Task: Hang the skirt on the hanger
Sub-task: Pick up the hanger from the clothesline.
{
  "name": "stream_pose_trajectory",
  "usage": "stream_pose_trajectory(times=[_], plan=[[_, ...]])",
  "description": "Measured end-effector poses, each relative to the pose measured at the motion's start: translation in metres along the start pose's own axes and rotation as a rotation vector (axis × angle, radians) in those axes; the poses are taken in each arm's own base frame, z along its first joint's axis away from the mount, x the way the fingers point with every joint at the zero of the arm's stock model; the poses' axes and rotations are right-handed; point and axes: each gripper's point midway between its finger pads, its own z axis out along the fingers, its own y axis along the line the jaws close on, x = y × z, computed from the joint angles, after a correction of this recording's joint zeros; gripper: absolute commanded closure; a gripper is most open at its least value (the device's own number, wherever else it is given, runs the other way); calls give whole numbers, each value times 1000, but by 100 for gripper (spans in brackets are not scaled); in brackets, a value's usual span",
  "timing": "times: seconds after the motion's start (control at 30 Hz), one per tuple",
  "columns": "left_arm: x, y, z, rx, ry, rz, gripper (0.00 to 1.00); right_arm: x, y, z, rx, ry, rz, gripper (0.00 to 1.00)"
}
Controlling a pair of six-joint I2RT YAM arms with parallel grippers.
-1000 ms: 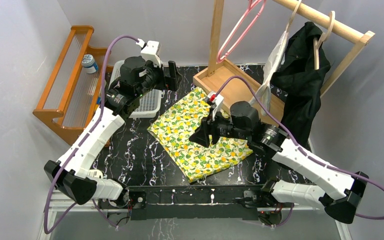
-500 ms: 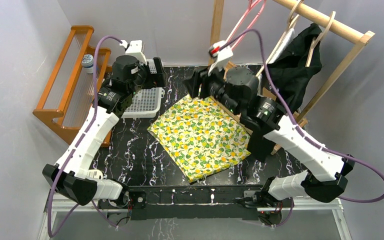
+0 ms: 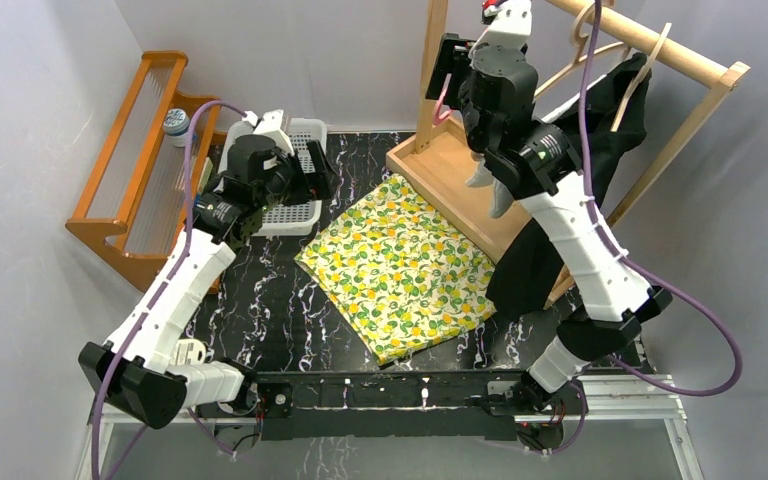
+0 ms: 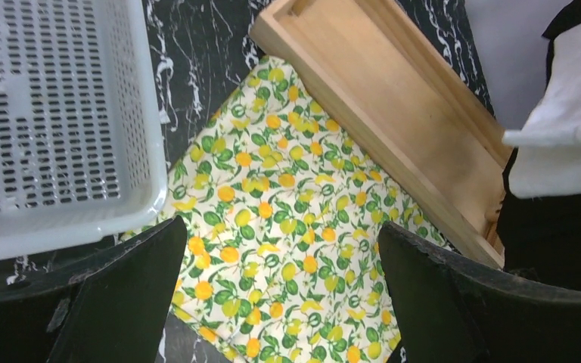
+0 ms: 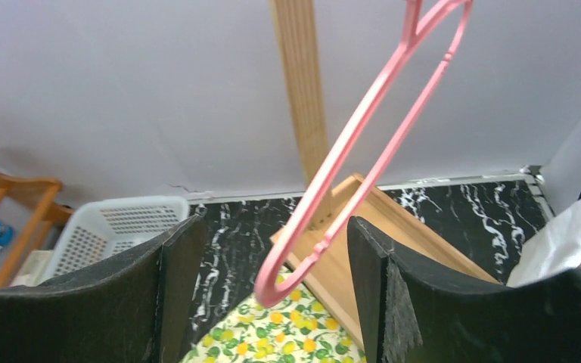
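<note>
The skirt (image 3: 400, 265) lies flat on the black marbled bench (image 3: 260, 300), grey walls around. Left fingers (image 4: 121, 295) gape empty above it. Right fingers (image 5: 174, 287), also wide and empty, face the far hanger (image 5: 266, 281).

The black, white-veined marble tabletop (image 3: 260, 290) carries several things. A lemon-print skirt (image 3: 400, 265) lies flat and spread out at its centre, turned like a diamond, with one corner pointing to the near edge at 6 o'clock. At about 10 o'clock from the skirt sits a white perforated plastic basket (image 3: 298, 213), its near corner just beside the cloth. At 1 o'clock the clothes rack's wooden tray base (image 3: 430, 160) rests on the table, its long side running along the skirt's far edge.
</note>
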Motion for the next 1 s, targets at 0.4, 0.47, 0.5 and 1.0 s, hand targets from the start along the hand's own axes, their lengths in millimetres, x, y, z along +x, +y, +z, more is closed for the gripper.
stream_pose_trajectory(times=[0.4,0.47,0.5,1.0], plan=[[26,-9,-7,64,72,-99,2,53,-34,76,89,123,-108,38],[35,-8,-6,70,89,-114,2,61,-41,80,125,130,-131,58],[39,-7,-5,68,98,-119,2,66,-46,82,145,137,-148,67],[41,-11,0,90,109,-126,2,35,-82,71,298,33,-274,100]])
